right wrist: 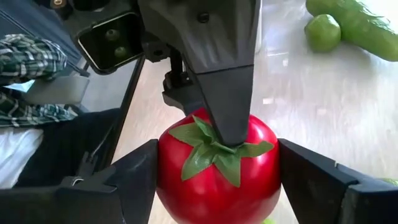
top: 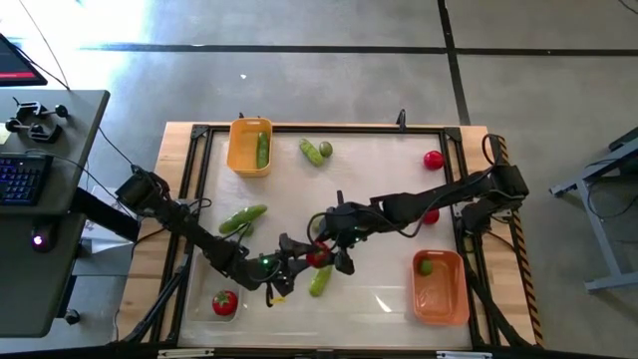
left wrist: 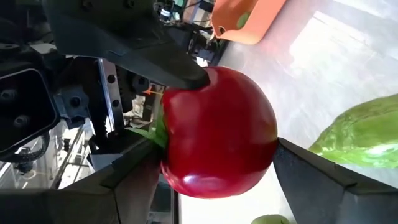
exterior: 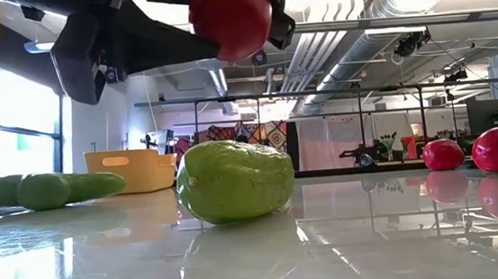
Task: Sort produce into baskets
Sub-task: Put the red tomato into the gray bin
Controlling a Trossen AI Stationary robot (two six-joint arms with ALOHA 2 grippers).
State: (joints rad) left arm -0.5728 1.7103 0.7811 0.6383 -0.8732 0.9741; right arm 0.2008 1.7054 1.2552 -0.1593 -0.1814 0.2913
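Observation:
A red tomato (top: 317, 256) with a green calyx hangs above the table's near middle, lifted clear in the low view (exterior: 231, 15). Both grippers meet on it. My left gripper (top: 307, 260) comes from the table's left and my right gripper (top: 327, 253) from the right, each shut on the tomato. A green piece (top: 320, 280) lies on the table just below them and fills the low view's middle (exterior: 234, 179). The yellow basket (top: 249, 147) holds a cucumber (top: 262, 150). The orange basket (top: 440, 287) holds a lime (top: 426, 265). My left gripper pinches the tomato between its two fingers, one finger (left wrist: 134, 177) at the calyx end (left wrist: 163, 134) and the other (left wrist: 311, 171) at the opposite end. It comes level from the table's left. The tomato is clear of the table. My right gripper pinches the tomato's two round sides (right wrist: 168, 168) between its two fingers (right wrist: 127, 177), crosswise to the left gripper's hold. The left gripper's finger (right wrist: 224, 93) lies over the calyx (right wrist: 214, 152) between them. It comes from the table's right.
A cucumber (top: 242, 219) lies left of centre. A cucumber (top: 312, 152) and a lime (top: 325, 150) lie at the far middle. Two tomatoes (top: 433, 159) (top: 430, 215) lie at the right. One more tomato (top: 224, 301) is at the near left corner.

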